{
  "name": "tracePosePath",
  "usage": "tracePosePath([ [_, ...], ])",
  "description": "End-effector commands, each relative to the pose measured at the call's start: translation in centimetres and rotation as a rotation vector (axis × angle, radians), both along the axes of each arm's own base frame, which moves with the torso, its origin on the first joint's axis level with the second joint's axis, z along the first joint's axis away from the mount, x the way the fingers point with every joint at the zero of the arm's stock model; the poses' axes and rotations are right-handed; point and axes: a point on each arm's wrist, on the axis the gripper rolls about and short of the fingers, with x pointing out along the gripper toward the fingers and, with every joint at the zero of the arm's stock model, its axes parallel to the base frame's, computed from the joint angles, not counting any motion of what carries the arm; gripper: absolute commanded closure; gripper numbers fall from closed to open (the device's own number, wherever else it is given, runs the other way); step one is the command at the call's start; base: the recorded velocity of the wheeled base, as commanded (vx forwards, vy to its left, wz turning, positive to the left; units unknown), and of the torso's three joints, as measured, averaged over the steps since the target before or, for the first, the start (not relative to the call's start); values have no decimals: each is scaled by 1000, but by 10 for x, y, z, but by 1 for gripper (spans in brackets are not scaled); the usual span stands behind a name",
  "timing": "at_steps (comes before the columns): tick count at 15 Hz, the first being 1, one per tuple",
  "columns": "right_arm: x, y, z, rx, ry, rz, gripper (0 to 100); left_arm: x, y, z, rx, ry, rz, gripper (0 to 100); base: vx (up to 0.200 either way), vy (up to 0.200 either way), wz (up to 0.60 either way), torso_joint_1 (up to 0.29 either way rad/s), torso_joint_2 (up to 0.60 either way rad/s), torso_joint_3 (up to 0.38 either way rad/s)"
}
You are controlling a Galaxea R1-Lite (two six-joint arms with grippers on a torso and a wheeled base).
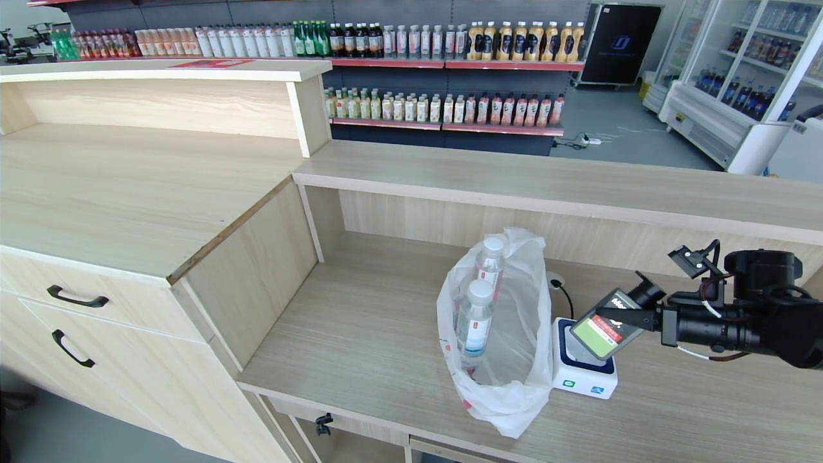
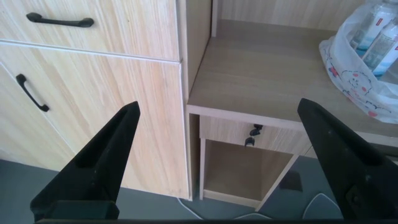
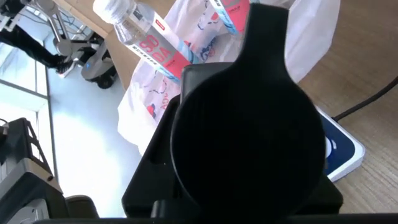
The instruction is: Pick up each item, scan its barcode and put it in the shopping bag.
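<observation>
A translucent white shopping bag (image 1: 508, 386) stands open on the low counter with two water bottles (image 1: 477, 318) upright inside. Just right of it sits a white and blue barcode scanner (image 1: 582, 376). My right gripper (image 1: 627, 318) is shut on a green and red labelled item (image 1: 601, 334), held tilted just above the scanner's face. In the right wrist view the item's dark round end (image 3: 249, 124) hides most of the scene, with the bag (image 3: 146, 106), a bottle (image 3: 140, 31) and the scanner (image 3: 342, 155) behind it. My left gripper (image 2: 217, 168) hangs open and empty, high in front of the counter's drawers.
A black cable (image 1: 567, 297) runs from the scanner to a hole in the counter. A higher wooden counter (image 1: 128, 193) stands on the left, with drawer handles (image 1: 77, 299) on its front. A raised ledge (image 1: 566, 183) backs the low counter. Drink shelves line the far wall.
</observation>
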Motion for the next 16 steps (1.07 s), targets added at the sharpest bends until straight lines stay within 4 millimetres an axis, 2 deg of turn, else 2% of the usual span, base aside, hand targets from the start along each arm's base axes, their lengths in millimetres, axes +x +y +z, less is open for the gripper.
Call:
tracePosePath([
  [1, 0, 0, -3, 3, 11, 0, 100, 0, 0, 0, 0, 1, 0, 0, 0, 0, 0, 0, 0, 0],
  [7, 0, -3, 1, 0, -2, -8, 100, 0, 0, 0, 0, 1, 0, 0, 0, 0, 0, 0, 0, 0],
  [8, -1, -3, 5, -4, -14, -12, 100, 0, 0, 0, 0, 1, 0, 0, 0, 0, 0, 0, 0, 0],
  [9, -6, -2, 20, -15, -59, -15, 100, 0, 0, 0, 0, 1, 0, 0, 0, 0, 0, 0, 0, 0],
  [10, -19, -1, 45, -31, -129, -22, 100, 0, 0, 0, 0, 1, 0, 0, 0, 0, 0, 0, 0, 0],
  [11, -46, -5, 72, -64, -205, -82, 100, 0, 0, 0, 0, 1, 0, 0, 0, 0, 0, 0, 0, 0],
  [12, -69, -6, 89, -100, -242, -150, 100, 0, 0, 0, 0, 1, 0, 0, 0, 0, 0, 0, 0, 0],
  [13, -84, -6, 98, -137, -266, -211, 100, 0, 0, 0, 0, 1, 0, 0, 0, 0, 0, 0, 0, 0],
  [14, -102, -6, 105, -240, -307, -354, 100, 0, 0, 0, 0, 1, 0, 0, 0, 0, 0, 0, 0, 0],
  [16, -115, -2, 108, -379, -315, -521, 100, 0, 0, 0, 1, 1, 0, 0, 0, 0, 0, 0, 0, 0],
])
